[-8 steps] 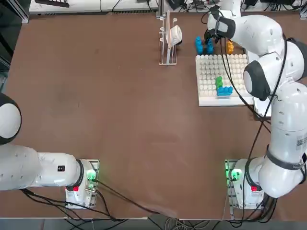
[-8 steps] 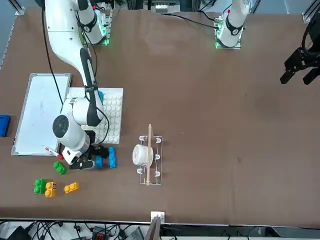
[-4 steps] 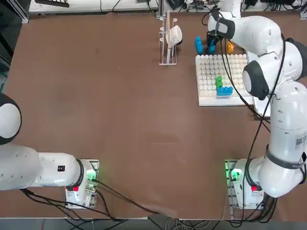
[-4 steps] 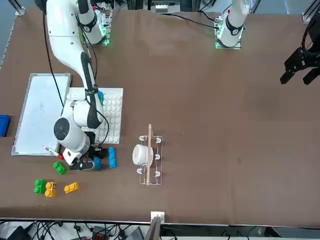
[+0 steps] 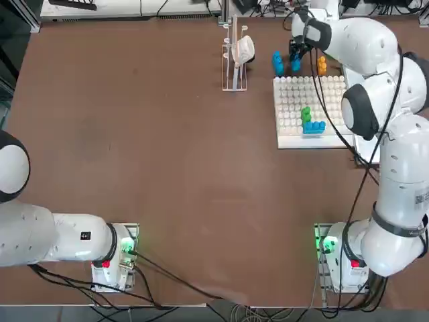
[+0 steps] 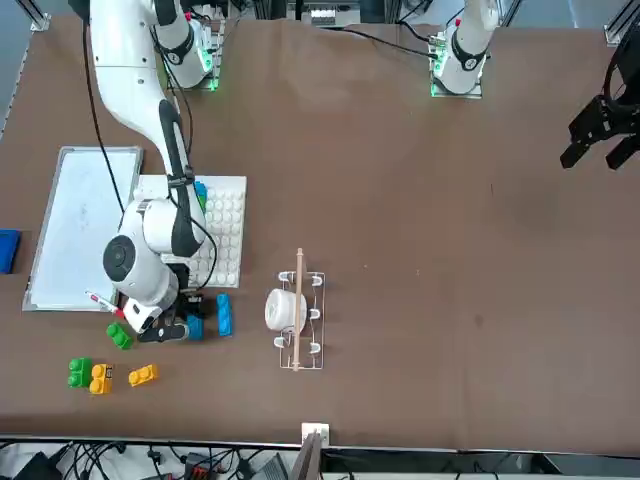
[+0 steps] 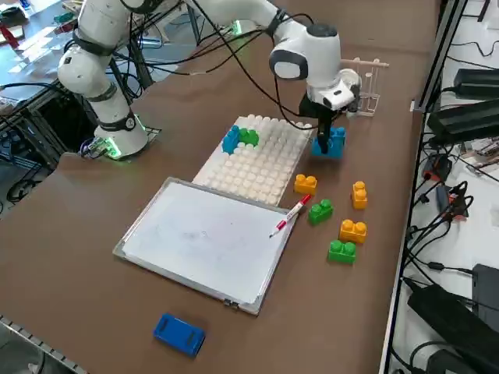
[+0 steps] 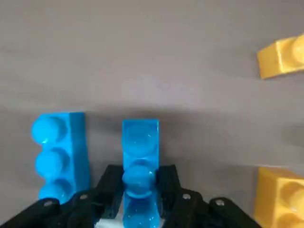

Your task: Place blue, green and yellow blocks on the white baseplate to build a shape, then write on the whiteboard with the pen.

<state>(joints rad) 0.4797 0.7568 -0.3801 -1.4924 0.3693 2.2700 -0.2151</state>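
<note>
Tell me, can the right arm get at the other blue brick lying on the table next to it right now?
Probably not yet: the right gripper is shut on a blue brick. The other blue brick lies unobstructed alongside.

Even overhead light falling on my table [image 5: 167,134]; shadows staying soft; wrist view blurring my fingers [image 8: 111,183].

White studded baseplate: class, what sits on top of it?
On the square white studded plastic baseplate sit one small green studded brick and one blue studded brick, touching, near one edge. The studs beneath them are covered. The right end effector grips another blue brick off the plate.
</note>
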